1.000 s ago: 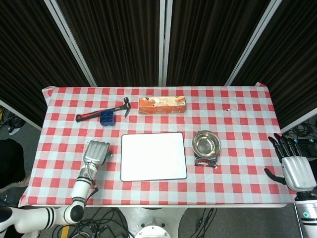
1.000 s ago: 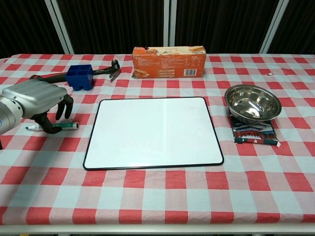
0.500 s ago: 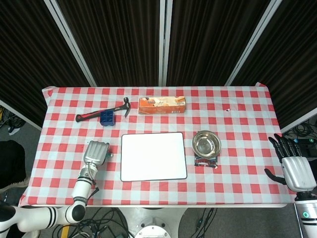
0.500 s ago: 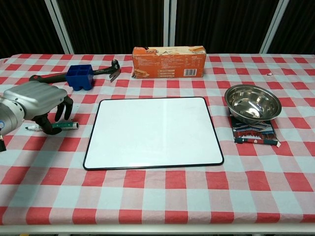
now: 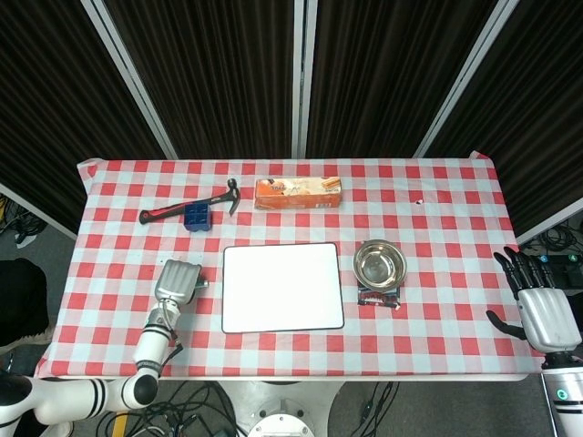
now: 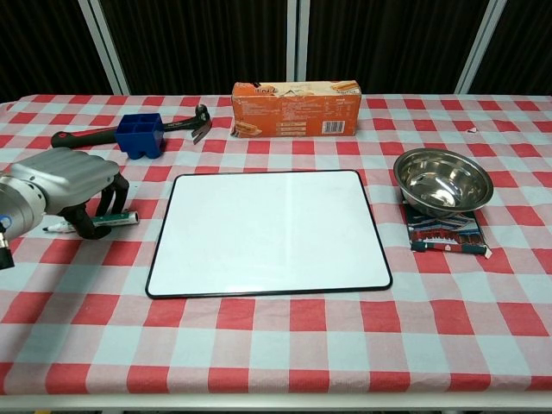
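Our left hand [image 6: 65, 185] curls its fingers around the green marker [image 6: 108, 221] near the table's left edge, beside the whiteboard [image 6: 267, 228]. Right hand [image 5: 537, 305] off the right edge, fingers spread.

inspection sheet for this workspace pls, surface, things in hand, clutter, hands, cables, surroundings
surface: table under a red and white checked cloth, lying flat.
things in hand: green marker lies on the cloth left of the whiteboard; the left hand's fingers curl over it, grip unclear.
clutter: hammer, blue block, orange box, steel bowl resting partly on a dark packet.
hands: left hand over the marker; right hand off the table's right edge, fingers apart, holding nothing.
cables: tangle on the floor below the table's front edge.
surroundings: dark curtains behind.
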